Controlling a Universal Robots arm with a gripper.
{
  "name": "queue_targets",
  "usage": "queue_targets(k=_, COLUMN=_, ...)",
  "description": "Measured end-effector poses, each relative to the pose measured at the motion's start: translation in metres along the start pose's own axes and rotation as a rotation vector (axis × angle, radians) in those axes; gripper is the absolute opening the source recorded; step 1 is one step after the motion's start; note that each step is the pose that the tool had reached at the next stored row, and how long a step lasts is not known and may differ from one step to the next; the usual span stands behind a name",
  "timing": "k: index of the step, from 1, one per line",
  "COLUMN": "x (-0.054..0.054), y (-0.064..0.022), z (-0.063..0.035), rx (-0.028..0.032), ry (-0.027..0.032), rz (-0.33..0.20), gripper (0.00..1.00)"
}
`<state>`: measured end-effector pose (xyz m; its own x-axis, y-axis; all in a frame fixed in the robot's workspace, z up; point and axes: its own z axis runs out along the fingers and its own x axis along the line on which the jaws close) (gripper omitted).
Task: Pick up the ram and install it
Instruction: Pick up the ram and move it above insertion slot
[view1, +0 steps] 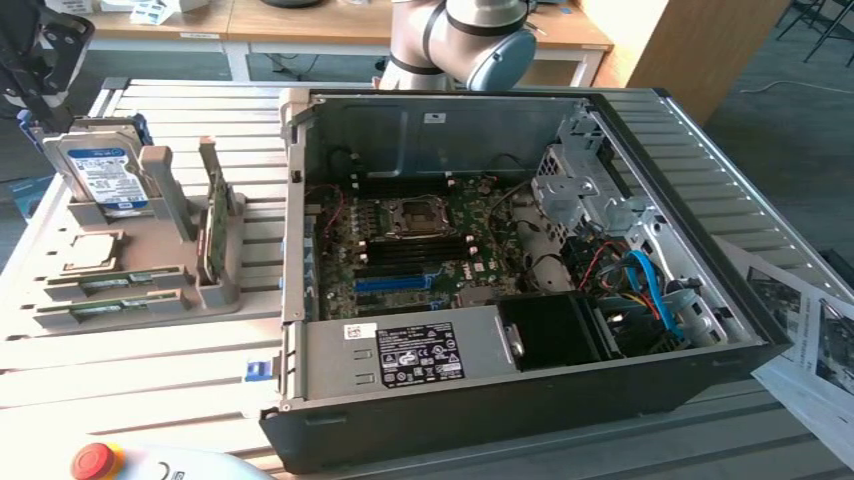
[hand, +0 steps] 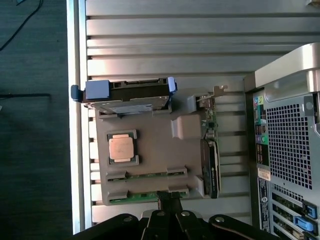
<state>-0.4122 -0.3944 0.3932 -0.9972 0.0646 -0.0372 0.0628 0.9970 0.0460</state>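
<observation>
While my gripper (hand: 170, 201) hangs above grey tray (hand: 150, 145), fingers pinched fully shut, nothing in them. Ram (hand: 142, 197) lies flat in tray's outermost slot, fingertips lined up over it; twin stick (hand: 147, 175) in next slot, near CPU (hand: 122, 148). Open PC case (view1: 534, 405) sits beside tray on slatted table (view1: 134, 380).

Exterior high oblique, wrist overhead, both seeing tray (view1: 150, 245)
</observation>
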Motion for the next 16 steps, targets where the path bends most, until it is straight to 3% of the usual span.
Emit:
queue_targets(k=6, x=0.0, y=-0.0004, z=0.0, rx=-0.0024, ry=0.0029, rz=-0.062, gripper=0.1)
queue_targets(k=16, x=0.0, y=-0.0006, z=0.0002, rx=-0.008, ry=0.0099, rz=-0.215, gripper=0.1)
